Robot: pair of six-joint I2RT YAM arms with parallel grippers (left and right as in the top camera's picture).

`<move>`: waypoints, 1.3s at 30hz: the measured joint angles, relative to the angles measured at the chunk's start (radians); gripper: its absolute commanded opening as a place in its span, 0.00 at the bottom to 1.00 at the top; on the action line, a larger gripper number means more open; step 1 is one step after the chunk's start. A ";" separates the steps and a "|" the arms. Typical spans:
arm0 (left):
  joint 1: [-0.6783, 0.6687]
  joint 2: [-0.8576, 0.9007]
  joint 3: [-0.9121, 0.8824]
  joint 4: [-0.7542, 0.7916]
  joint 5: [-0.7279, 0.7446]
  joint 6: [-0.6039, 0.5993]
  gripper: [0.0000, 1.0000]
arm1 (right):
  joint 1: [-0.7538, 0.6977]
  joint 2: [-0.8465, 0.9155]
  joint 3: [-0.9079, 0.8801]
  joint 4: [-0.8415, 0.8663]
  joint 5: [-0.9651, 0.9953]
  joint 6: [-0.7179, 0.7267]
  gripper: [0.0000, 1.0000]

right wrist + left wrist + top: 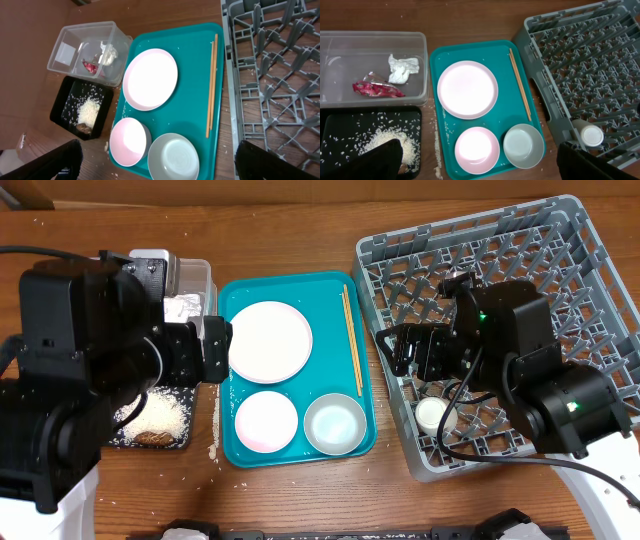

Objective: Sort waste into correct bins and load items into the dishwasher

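The clear tub (370,42) holds the white tissue (402,68) and red wrapper (377,89). The black tray (340,130) holds rice (387,140) and a brown scrap (84,129). The large plate (268,340), pink bowl (266,421), bowl (335,423) and chopsticks (352,340) lie on the teal tray (330,290). The white cup (432,415) stands in the grey rack (560,240). My left gripper (215,350) is open and empty at the teal tray's left edge. My right gripper (400,352) is open and empty over the rack's left wall.
A line of spilled rice (214,445) lies on the wooden table between the black tray and the teal tray. My left arm covers most of both bins in the overhead view. The rack fills the right side of the table.
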 measured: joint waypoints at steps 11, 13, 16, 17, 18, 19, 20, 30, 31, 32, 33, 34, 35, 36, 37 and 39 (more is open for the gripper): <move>-0.013 0.010 -0.022 0.026 -0.052 0.001 1.00 | 0.000 0.007 0.000 0.001 0.000 0.000 1.00; -0.013 -0.050 -0.086 0.168 -0.099 0.005 1.00 | 0.000 0.008 0.000 0.002 0.000 0.000 1.00; -0.013 -0.245 -0.319 0.440 -0.126 0.034 1.00 | 0.000 0.008 0.000 0.001 -0.001 0.000 1.00; -0.013 -0.316 -0.404 0.522 -0.130 0.053 1.00 | 0.000 0.008 0.000 0.001 0.000 0.000 1.00; -0.011 -0.385 -0.492 0.604 -0.134 0.071 1.00 | 0.000 0.008 0.000 0.001 0.002 0.000 1.00; -0.010 -0.451 -0.581 0.675 -0.137 0.086 1.00 | 0.000 0.009 0.000 0.001 0.001 0.000 1.00; -0.004 -0.518 -0.668 0.715 -0.137 0.104 1.00 | 0.000 0.009 0.000 0.002 0.000 0.000 1.00; 0.060 -1.112 -1.403 1.026 -0.143 0.139 1.00 | 0.000 0.010 0.000 -0.001 0.000 -0.003 1.00; 0.064 -1.155 -1.453 1.048 -0.143 0.139 1.00 | 0.000 0.010 0.000 0.002 0.000 -0.002 1.00; 0.069 -1.200 -1.509 1.068 -0.143 0.139 1.00 | 0.000 0.011 0.000 0.000 0.000 -0.003 1.00; 0.073 -1.236 -1.560 1.092 -0.143 0.139 1.00 | 0.000 0.011 0.000 0.002 0.000 -0.003 1.00; 0.074 -1.266 -1.611 1.124 -0.143 0.139 1.00 | 0.000 0.011 0.000 0.000 0.000 -0.003 1.00; 0.074 -1.295 -1.669 1.154 -0.143 0.139 1.00 | 0.000 0.011 0.000 0.001 0.000 -0.003 1.00; 0.074 -1.301 -1.708 1.186 -0.143 0.139 1.00 | 0.000 0.011 0.000 0.001 0.000 -0.003 1.00; 0.074 -1.304 -1.767 1.242 -0.143 0.139 1.00 | 0.000 0.011 0.000 0.001 0.000 -0.003 1.00; 0.074 -1.305 -1.876 1.351 -0.143 0.139 1.00 | 0.000 0.011 0.000 0.002 0.000 -0.003 1.00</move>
